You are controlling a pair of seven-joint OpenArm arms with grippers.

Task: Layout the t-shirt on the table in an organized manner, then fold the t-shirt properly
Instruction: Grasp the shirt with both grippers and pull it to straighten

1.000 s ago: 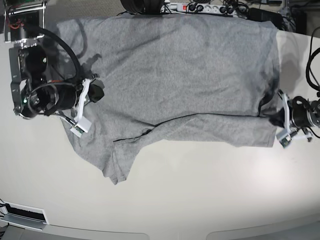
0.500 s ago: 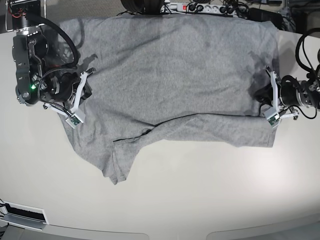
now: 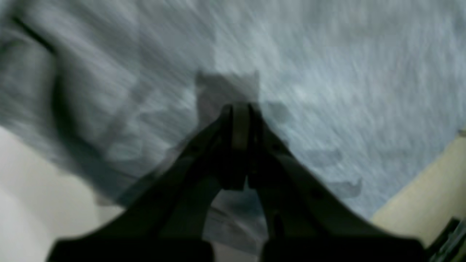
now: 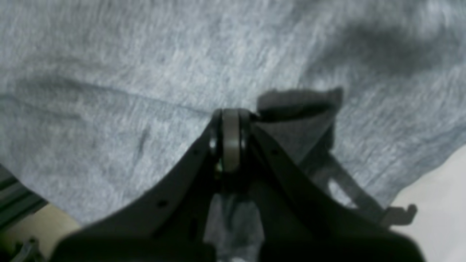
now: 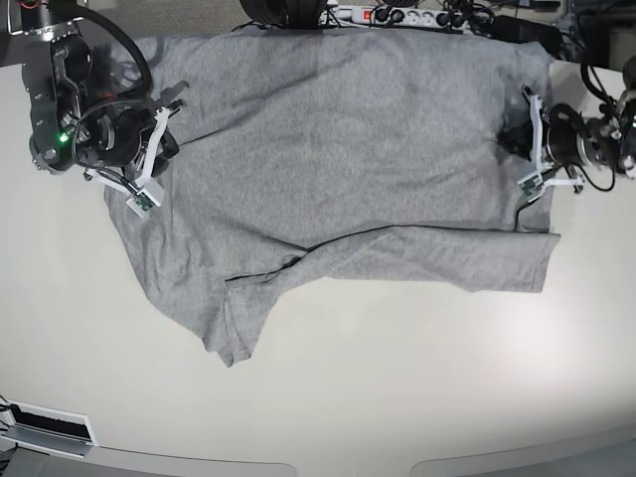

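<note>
The heather-grey t-shirt lies spread on the off-white table, with its near strip folded up over the body and one sleeve sticking out at the near left. No lettering shows. My left gripper is over the shirt's right edge. In the left wrist view it is shut with nothing between its tips, above the blurred grey cloth. My right gripper is over the shirt's left edge. In the right wrist view it is shut and casts a shadow on the cloth below.
A power strip with cables lies along the table's far edge, just beyond the shirt. A white bracket sits at the near left corner. Bare tabletop shows in the wrist views.
Both grippers have moved toward the far side, along the shirt's left and right edges. The folded strip has stayed where it lay.
</note>
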